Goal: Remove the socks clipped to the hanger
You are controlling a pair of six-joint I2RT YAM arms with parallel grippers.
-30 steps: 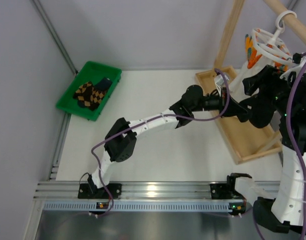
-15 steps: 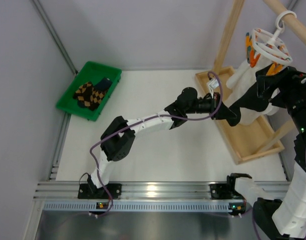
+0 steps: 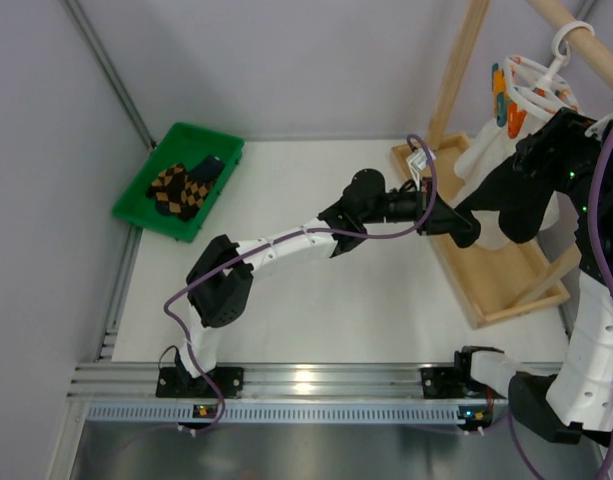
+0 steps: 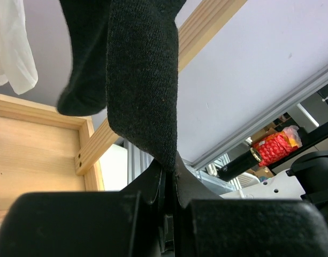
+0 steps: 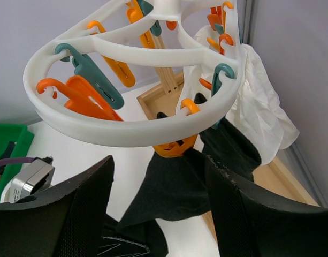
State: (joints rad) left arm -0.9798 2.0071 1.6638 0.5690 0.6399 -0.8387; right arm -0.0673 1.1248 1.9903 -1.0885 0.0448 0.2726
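Observation:
The white round hanger point(image 3: 534, 92) hangs by its hook from the rack's top beam, and its ring fills the right wrist view point(image 5: 126, 128). An orange clip point(image 5: 177, 147) holds a plain dark sock point(image 5: 185, 184) that stretches down and left. My left gripper point(image 3: 464, 226) is shut on that sock's lower end point(image 4: 142, 96), its jaws pressed together point(image 4: 169, 166). A second dark sock point(image 5: 230, 147) hangs from a teal clip; it also shows in the left wrist view point(image 4: 83, 64). My right gripper point(image 5: 158, 176) is open just below the ring, its fingers point(image 5: 73, 214) either side of the orange clip.
A green bin point(image 3: 181, 180) at the far left holds argyle and dark socks. A white cloth point(image 5: 260, 112) hangs beside the hanger. The wooden rack's base frame point(image 3: 486, 275) lies under the left gripper, and its upright beam point(image 3: 461, 60) rises behind.
My left gripper has drawn back to the left with the sock in it, stretching it. My right arm has shifted so its open gripper sits under the hanger ring.

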